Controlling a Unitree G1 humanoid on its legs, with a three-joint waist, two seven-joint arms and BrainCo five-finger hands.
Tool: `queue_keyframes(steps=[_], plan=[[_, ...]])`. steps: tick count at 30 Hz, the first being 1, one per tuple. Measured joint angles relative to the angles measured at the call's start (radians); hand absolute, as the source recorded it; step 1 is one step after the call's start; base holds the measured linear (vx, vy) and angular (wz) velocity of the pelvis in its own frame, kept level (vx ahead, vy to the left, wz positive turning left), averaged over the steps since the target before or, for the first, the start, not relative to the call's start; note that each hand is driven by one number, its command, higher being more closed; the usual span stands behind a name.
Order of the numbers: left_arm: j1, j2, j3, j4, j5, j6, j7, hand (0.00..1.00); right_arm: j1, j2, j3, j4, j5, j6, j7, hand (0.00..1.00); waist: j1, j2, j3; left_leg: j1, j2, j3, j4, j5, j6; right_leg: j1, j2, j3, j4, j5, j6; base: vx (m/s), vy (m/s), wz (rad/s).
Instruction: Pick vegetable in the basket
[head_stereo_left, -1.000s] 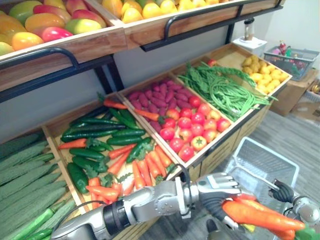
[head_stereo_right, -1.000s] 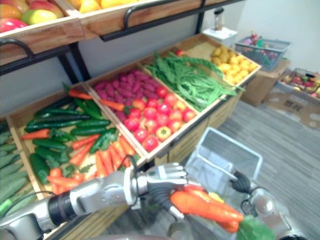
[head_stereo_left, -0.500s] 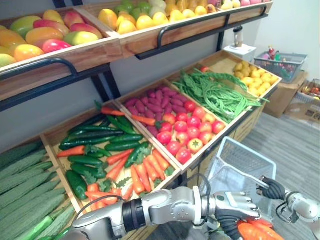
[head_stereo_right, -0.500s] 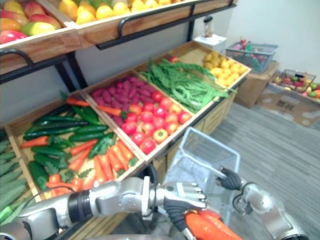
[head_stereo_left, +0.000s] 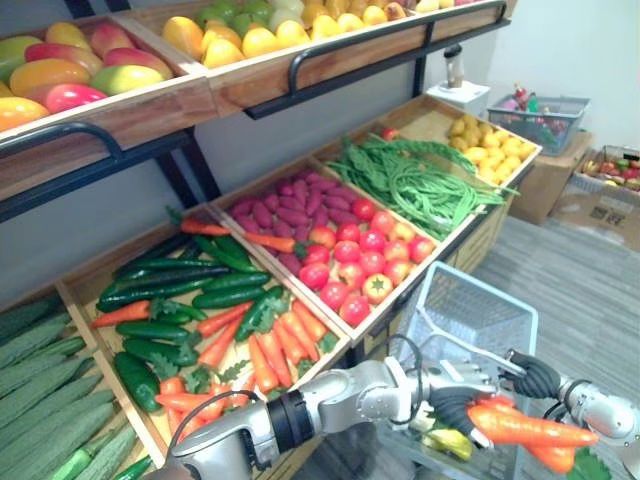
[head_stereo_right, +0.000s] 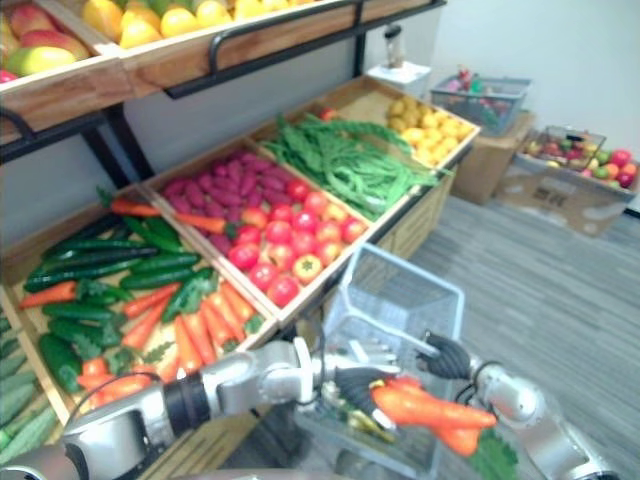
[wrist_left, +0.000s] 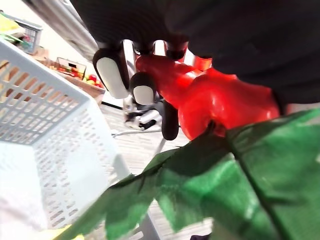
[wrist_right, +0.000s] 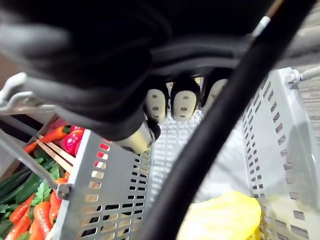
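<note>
The fingers (wrist_left: 112, 75) of the left hand (head_stereo_left: 447, 388) are seen curled round a bunch of orange carrots (head_stereo_left: 525, 428), whose green leaves (wrist_left: 225, 185) are shown close up in the left wrist view. The carrots are held roughly level over the near end of the pale grey-blue plastic basket (head_stereo_left: 485, 305); whether they touch it cannot be told. A yellow vegetable (wrist_right: 225, 215) is seen lying on the basket's floor, just below the carrots. The basket's thin handle (head_stereo_left: 470, 348) is gripped by the right hand (head_stereo_left: 530, 376), fingertips (wrist_right: 172, 102) folded over it. Behind the basket a wooden stand (head_stereo_left: 400, 305) is laid out with crates of cucumbers (head_stereo_left: 175, 285), tomatoes (head_stereo_left: 360, 260) and green beans (head_stereo_left: 420, 185), with mangoes (head_stereo_left: 70, 65) ranged on the shelf above
</note>
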Motion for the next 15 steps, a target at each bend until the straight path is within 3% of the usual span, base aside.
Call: queue_keyframes(steps=[7, 8, 15], plan=[[0.000, -0.015, 0.039, 0.120, 0.098, 0.030, 0.033, 1.00, 0.016, 0.003, 0.004, 0.000, 0.035, 0.000, -0.006, 1.00, -0.019, -0.001, 0.001, -0.002, -0.002, 0.007, 0.001, 0.000, 0.000, 0.001, -0.001, 0.001, -0.026, 0.015, -0.002, 0.01, -0.005, -0.02], [0.000, -0.017, 0.039, 0.130, 0.112, 0.030, 0.036, 0.00, 0.019, 0.003, 0.004, 0.000, 0.036, 0.000, -0.005, 1.00, -0.021, -0.001, 0.001, -0.002, -0.001, 0.006, 0.000, 0.000, 0.000, 0.002, 0.000, 0.001, -0.029, 0.016, -0.002, 0.00, 0.000, 0.00], [-0.001, -0.028, 0.041, 0.180, 0.151, 0.025, 0.048, 0.00, 0.025, 0.006, 0.004, 0.000, 0.040, 0.000, -0.005, 1.00, -0.033, -0.007, 0.005, -0.004, -0.003, -0.010, -0.002, -0.001, 0.001, 0.013, -0.008, -0.013, -0.041, 0.018, -0.001, -0.02, -0.022, 0.05]])
